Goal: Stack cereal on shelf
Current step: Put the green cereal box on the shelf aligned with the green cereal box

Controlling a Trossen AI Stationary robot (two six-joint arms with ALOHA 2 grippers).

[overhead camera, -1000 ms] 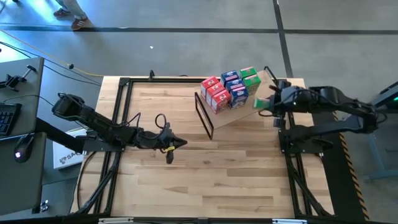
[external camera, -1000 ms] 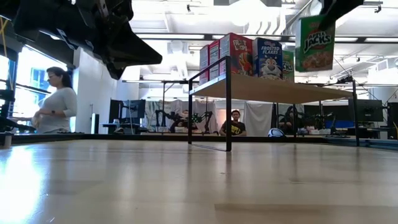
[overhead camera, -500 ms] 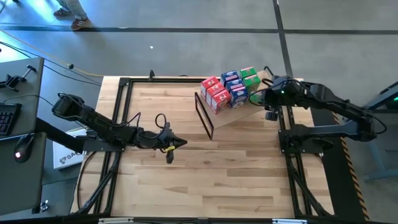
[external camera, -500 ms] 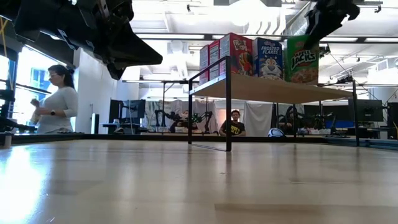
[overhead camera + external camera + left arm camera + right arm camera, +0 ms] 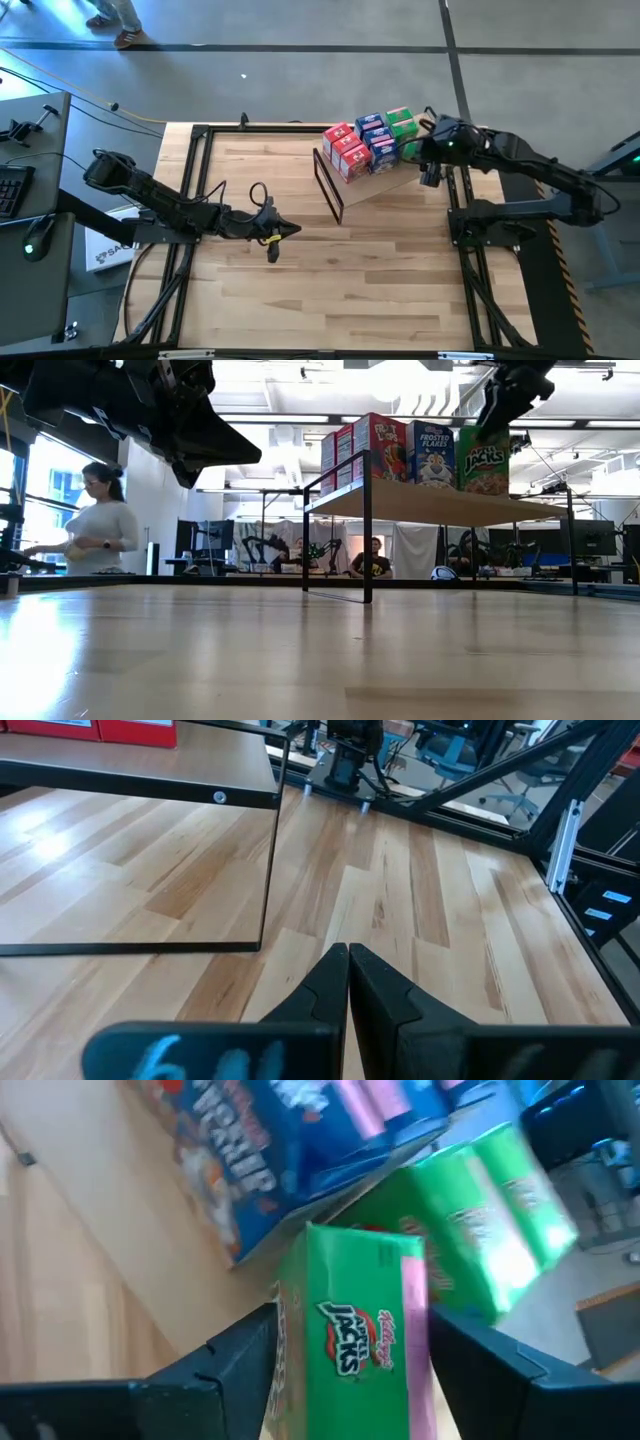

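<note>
Green Apple Jacks box (image 5: 365, 1330): on the shelf (image 5: 420, 503) beside the blue boxes (image 5: 378, 140), completing the row; right gripper (image 5: 350, 1345) straddles it, jaws parted. Left gripper (image 5: 348, 982): closed, idle mid-table.

Glossy printed cardboard cereal (image 5: 483, 460); pale plywood shelf (image 5: 440, 502), black metal frame

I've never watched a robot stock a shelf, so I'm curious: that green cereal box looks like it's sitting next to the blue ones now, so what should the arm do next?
Probably lift the right hand straight up and away. The green box appears to stand upright on the shelf beside the blue box, and the fingers sit spread on either side of it, apparently letting go. The left hand waits shut over the table.
</note>
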